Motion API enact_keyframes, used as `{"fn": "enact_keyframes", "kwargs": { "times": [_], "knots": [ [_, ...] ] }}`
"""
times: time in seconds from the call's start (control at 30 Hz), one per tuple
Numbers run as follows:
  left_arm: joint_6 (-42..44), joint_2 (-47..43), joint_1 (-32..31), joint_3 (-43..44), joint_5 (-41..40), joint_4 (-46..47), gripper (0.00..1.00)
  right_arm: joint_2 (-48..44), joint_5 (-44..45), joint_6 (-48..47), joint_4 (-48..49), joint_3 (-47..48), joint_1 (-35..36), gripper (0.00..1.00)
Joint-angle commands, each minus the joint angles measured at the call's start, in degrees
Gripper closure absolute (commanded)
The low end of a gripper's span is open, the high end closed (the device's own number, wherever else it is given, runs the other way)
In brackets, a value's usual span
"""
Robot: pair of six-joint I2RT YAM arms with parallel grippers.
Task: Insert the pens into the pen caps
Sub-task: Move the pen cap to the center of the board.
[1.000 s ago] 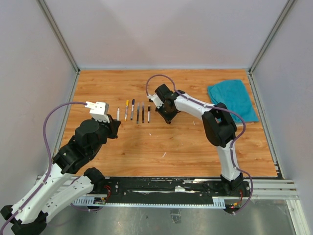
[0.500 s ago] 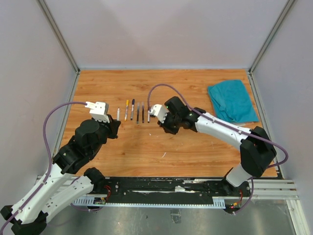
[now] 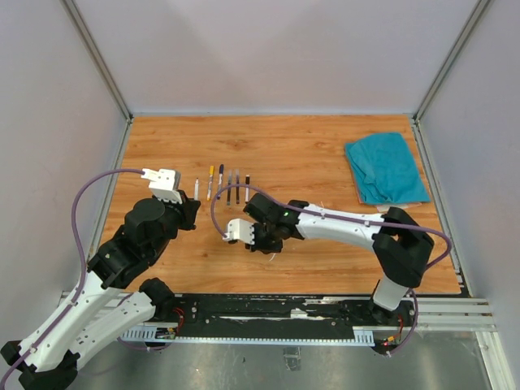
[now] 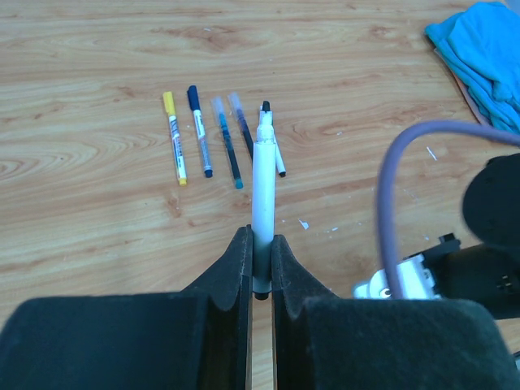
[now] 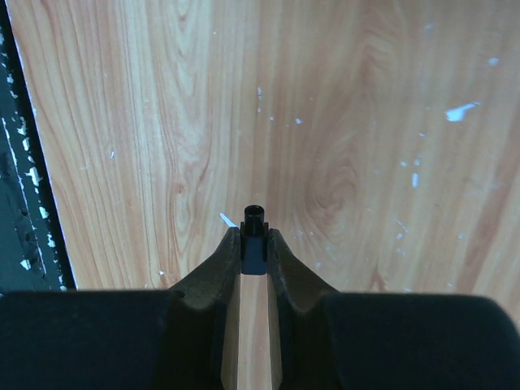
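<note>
Six pens (image 3: 229,187) in all: five lying in a row on the bench (image 3: 325,146); one white pen (image 4: 262,195) in the left jaws; one dark pen cap (image 5: 254,244), in the right jaws; one teal cloth (image 3: 386,168); two arms, the left arm (image 3: 122,252) and the right arm (image 3: 341,227).

White pen (image 4: 264,191) tight between left gripper (image 4: 260,242) fingers, row of pens (image 4: 201,134) beyond

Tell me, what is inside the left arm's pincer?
A white pen is clamped inside the left pincer. Its dark, uncapped tip points away, toward the row of pens lying beyond it. The stretch of barrel that the pincer grips is shaded but can be seen.
</note>
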Motion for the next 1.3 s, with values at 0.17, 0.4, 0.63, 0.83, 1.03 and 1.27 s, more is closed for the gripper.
{"fn": "enact_keyframes", "kwargs": {
  "times": [0.17,0.4,0.63,0.83,1.03,1.27],
  "knots": [
    [0.8,-0.3,0.2,-0.4,0.0,1.3,1.0,5.7,-0.5,-3.0,-3.3,3.4,1.7,0.96],
    [0.8,-0.3,0.2,-0.6,-0.1,1.3,1.0,8.1,0.0,-3.4,-3.0,3.4,1.9,0.93],
    [0.8,0.0,0.2,-0.5,-0.2,1.3,1.0,9.0,0.3,-3.3,-2.6,3.0,2.0,0.82],
    [0.8,-0.2,0.2,-0.5,-0.2,1.2,0.99,7.0,-0.1,-2.6,-1.1,1.8,2.0,0.66],
    [0.8,-0.2,0.2,-0.5,-0.1,1.3,1.0,1.2,1.3,2.5,2.4,-0.4,1.8,0.49],
    [0.6,-0.9,0.2,-0.5,-0.4,1.2,0.99,-6.4,18.6,31.6,10.8,-7.8,1.9,0.34]
  ]
}}
